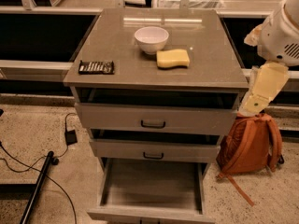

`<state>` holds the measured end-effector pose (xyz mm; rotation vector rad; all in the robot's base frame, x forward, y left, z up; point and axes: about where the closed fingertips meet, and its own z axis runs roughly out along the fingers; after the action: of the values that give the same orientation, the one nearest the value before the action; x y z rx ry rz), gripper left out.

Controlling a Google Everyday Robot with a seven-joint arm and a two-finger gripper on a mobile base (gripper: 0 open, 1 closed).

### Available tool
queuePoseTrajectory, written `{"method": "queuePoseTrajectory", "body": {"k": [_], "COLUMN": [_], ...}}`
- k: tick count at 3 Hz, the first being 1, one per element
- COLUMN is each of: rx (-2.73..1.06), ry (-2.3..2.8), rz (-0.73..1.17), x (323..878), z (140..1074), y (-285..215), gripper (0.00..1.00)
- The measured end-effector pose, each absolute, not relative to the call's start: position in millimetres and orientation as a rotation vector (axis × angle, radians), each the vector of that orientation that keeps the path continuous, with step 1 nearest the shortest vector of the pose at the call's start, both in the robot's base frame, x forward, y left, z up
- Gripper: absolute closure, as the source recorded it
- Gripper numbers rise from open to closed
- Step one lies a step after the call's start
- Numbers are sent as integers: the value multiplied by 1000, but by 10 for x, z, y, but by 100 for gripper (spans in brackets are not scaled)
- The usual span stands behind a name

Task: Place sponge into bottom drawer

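While the sponge (173, 59) lies flat on the cabinet top (210, 76), a little right of centre in the upper half of the frame, the placing itself has not begun. It sits just below and right of the white bowl (151, 39), close to it but, I think, not quite touching. The candy bar wrapper (96, 67) lies well apart at the top's left edge.

The bottom drawer (152, 183), at the lower centre of the frame, is pulled well out with its floor bare, so the opening step looks done. The two upper drawers (153, 120) above it stand only slightly ajar.

The gripper (258, 99) hangs at the right edge of the frame, beside the cabinet's right front corner and above an orange backpack (250, 146) on the floor. It holds nothing, and it is fully open. By my reckoning, the reach, the grasp, the carry down and the release are all left to do.
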<state>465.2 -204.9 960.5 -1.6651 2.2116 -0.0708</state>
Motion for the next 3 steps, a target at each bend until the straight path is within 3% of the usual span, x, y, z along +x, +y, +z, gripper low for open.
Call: {"method": "queuePoseTrajectory", "body": {"k": [2, 3], "rx": [-1631, -1635], "ry": [2211, 2188], "rz": [-11, 65], "x": [4698, 5111], "z": [9531, 9344], "y": [-2028, -1977], "gripper": [0, 0]}}
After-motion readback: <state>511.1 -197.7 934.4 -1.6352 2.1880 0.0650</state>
